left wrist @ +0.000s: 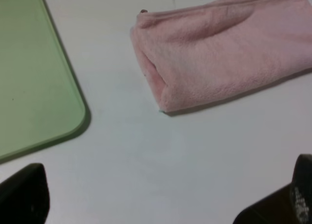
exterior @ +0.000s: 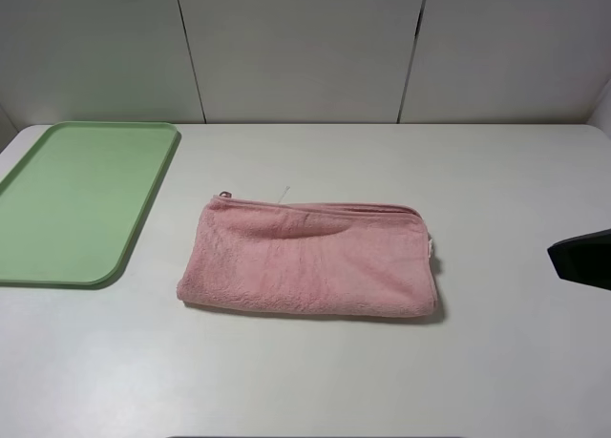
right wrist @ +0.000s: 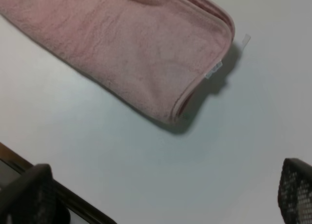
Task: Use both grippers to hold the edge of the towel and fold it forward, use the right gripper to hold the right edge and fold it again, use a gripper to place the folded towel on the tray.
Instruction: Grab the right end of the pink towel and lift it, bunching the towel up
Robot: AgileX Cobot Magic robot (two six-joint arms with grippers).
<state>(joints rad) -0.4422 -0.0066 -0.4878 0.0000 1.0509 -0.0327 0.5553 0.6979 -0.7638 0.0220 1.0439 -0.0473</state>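
One fold done: the towel [exterior: 310, 259] runs nine-to-three; the right gripper [right wrist: 163, 197], spread wide and empty, sits nearest its three o'clock end.

We cannot read any words, numbers or signs here. The only label we see is a small white tag [right wrist: 213, 69] sewn on the edge of the pink towel [right wrist: 122, 48]. In the right wrist view it has a few tiny grey marks on it. They are too small and blurry for us to tell what they say.
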